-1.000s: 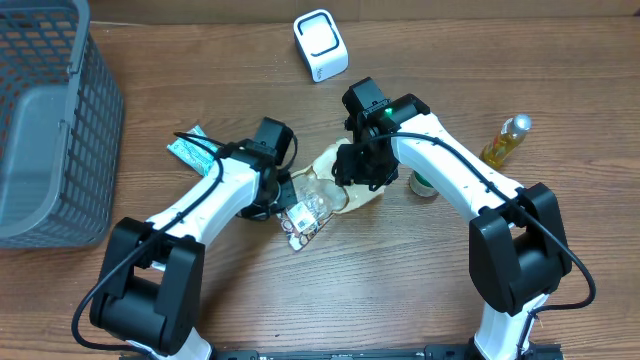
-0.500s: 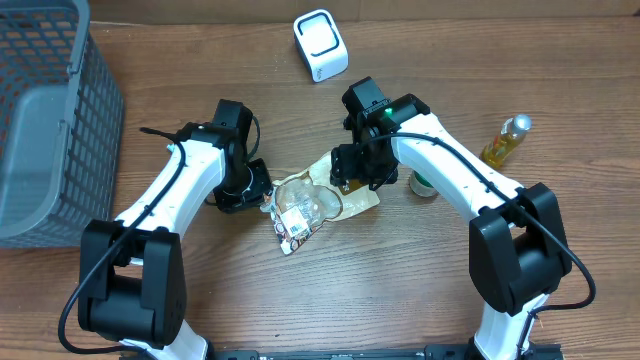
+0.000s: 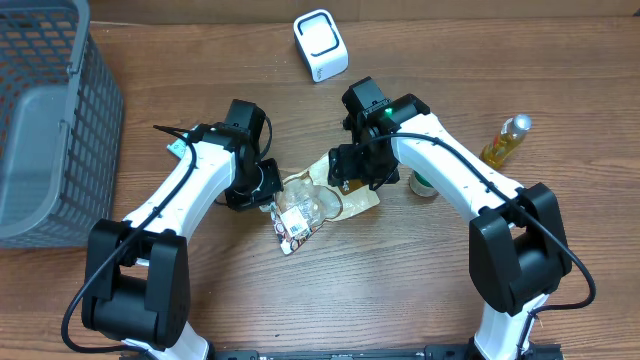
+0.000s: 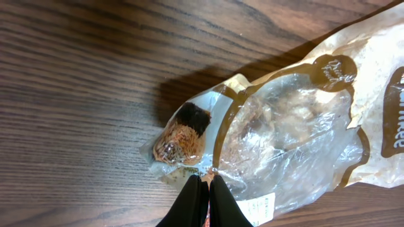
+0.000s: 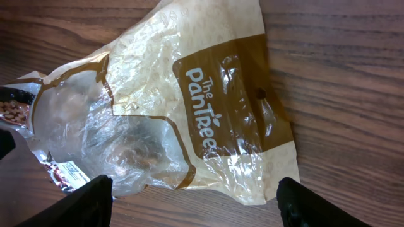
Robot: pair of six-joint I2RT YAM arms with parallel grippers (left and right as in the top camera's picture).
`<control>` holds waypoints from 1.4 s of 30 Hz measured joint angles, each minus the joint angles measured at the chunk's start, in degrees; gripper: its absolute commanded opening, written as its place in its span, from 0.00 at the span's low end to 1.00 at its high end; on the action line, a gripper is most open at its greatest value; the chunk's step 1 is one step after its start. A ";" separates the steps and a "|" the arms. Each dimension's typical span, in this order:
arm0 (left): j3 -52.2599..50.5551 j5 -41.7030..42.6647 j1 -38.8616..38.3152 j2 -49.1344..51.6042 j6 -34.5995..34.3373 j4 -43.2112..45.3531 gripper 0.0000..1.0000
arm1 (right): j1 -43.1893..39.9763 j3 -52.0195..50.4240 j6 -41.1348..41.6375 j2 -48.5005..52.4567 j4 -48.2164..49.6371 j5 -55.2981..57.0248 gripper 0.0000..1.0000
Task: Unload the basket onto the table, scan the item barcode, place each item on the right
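Left arm (image 3: 185, 195), right arm (image 3: 450, 170): white shells, black joints, black cables. Green light (image 3: 384, 113) on right. Left gripper (image 4: 204, 180) black, tapered.

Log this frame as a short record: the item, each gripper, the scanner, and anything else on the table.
item: snack bag, lying flat mid-table, clear window facing up
left gripper: shut, tips at the snack bag's edge
right gripper: open, over the snack bag, gripping nothing
white scanner: at the far side, apart from the snack bag
others: grey basket on the left, yellow bottle on the right
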 measured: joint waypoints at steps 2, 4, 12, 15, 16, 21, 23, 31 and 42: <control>0.00 0.02 0.00 0.00 0.20 0.20 0.04 | 0.00 0.00 -0.39 0.00 0.02 0.00 0.82; 0.00 0.02 0.00 0.00 0.37 0.24 0.04 | 0.00 0.00 -0.68 0.00 -0.04 0.02 0.81; 0.00 -0.42 0.00 0.00 0.42 -0.09 0.04 | 0.00 0.00 -1.25 0.00 0.74 -0.55 0.81; 0.00 -0.63 0.00 0.00 0.59 -1.60 0.04 | 0.00 -0.26 -1.27 0.00 2.23 -0.90 0.81; 0.00 -0.66 0.00 0.00 0.87 -2.16 0.05 | 0.00 -0.46 -1.29 0.00 2.60 -0.92 0.82; 0.00 -0.85 0.00 0.00 2.73 -3.41 0.06 | 0.00 -2.14 -1.46 0.11 3.23 -2.01 0.81; 0.00 -0.90 0.00 0.00 3.04 -3.23 0.08 | 0.00 -2.49 -1.55 0.50 3.45 -2.56 0.80; 0.00 -1.05 -0.02 3.93 3.26 -2.45 0.04 | 0.00 -2.62 -1.64 5.11 5.97 -4.35 0.80; 0.00 -1.09 -1.03 7.04 3.41 -0.81 0.04 | 0.00 -2.71 -2.05 6.34 8.50 -11.08 0.81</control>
